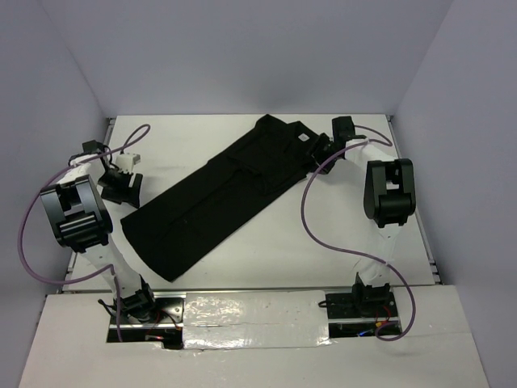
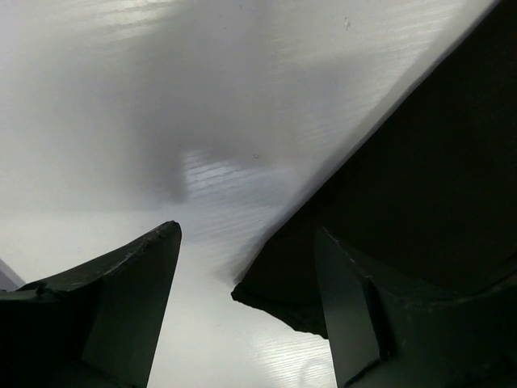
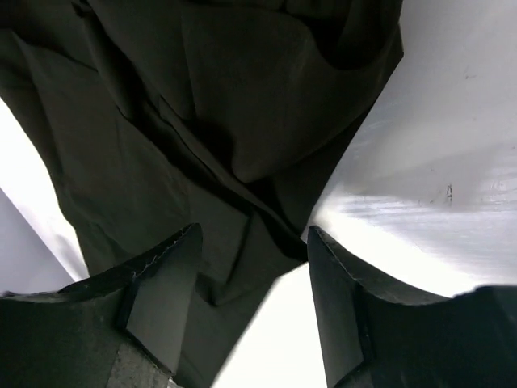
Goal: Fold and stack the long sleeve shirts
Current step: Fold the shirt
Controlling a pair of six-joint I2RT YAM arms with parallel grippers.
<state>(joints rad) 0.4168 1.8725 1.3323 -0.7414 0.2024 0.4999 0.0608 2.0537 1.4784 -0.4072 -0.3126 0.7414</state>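
We see the black shirt (image 1: 218, 194) flat on the bench (image 1: 347, 234), its long axis running from lower left to upper right of the top view. Our left fingers (image 2: 121, 283) stand wide and hold nothing, with the shirt's lower-left corner lying between them, close against the right-hand one. Our right fingers (image 3: 153, 291) are parted too, over the upper-right end, gripping nothing. Each arm has 1 end nearest, and we judge the fold turns on that.
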